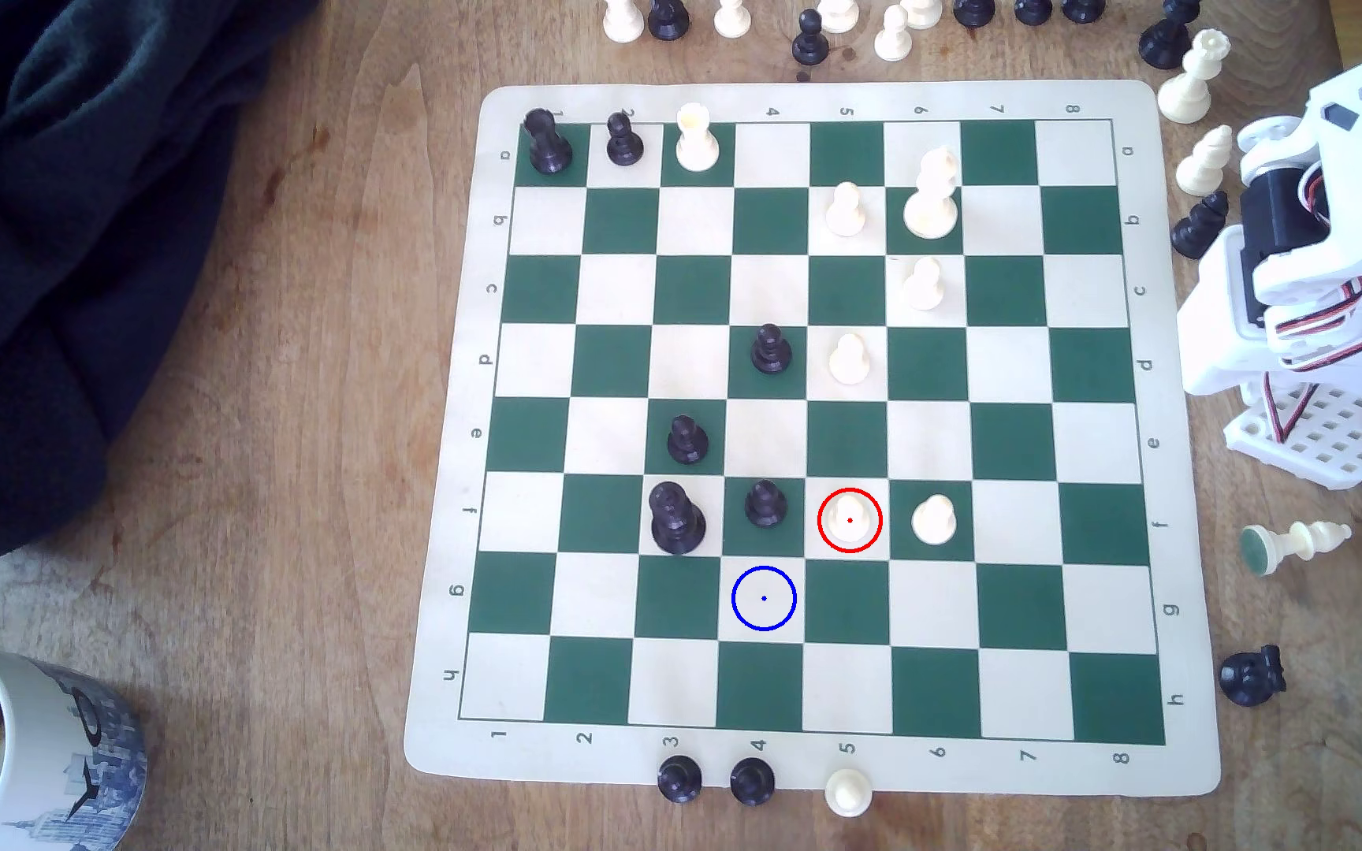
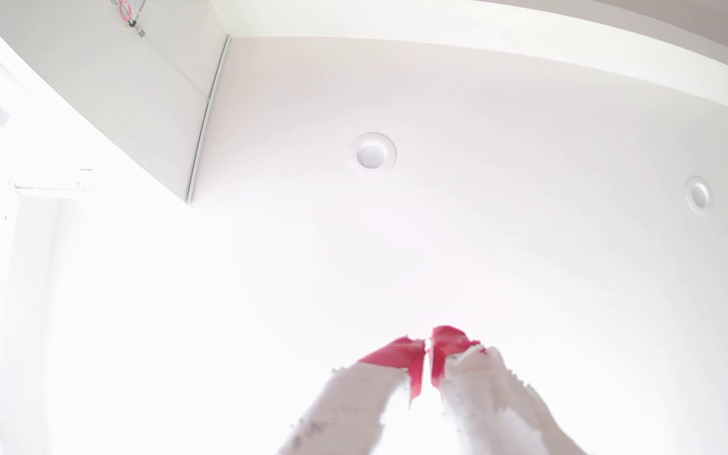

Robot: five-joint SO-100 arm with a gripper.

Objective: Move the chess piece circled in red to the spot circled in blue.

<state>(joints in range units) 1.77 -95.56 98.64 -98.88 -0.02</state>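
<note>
Closest to the lens, in the wrist view, the gripper (image 2: 428,350) is seen pointed up at a white ceiling, its two red-tipped fingers (image 2: 401,354) drawn together with only a thin slit between them and nothing held. Two recessed ceiling lights (image 2: 371,153) are set above it in that view. In the exterior view, the white arm (image 1: 1316,270) is folded up beside the board's edge at the exterior view's right, well apart from the pieces in play. The green and cream chess board (image 1: 448,425) is laid flat on a wooden table (image 1: 317,409). The chess piece circled in red (image 1: 850,515), a small cream-white pawn, is stood upright on a cream square in row f, column 5. A black pawn (image 1: 765,503) is placed on the green square just beside it toward the exterior view's left, and another cream pawn (image 1: 934,520) on the green square just beside it toward the exterior view's right. The spot circled in blue (image 1: 764,598) is marked on a cream square in row g, column 4, diagonally adjacent to the ringed pawn's square, nearer the bottom of the exterior view and to its left; no piece is stood on it. A taller black piece (image 1: 676,520) is stood in row f, column 3. A patterned mug (image 1: 31,753) is seen at the table's lower corner on the exterior view's left, and dark cloth (image 1: 72,204) is heaped above it.
</note>
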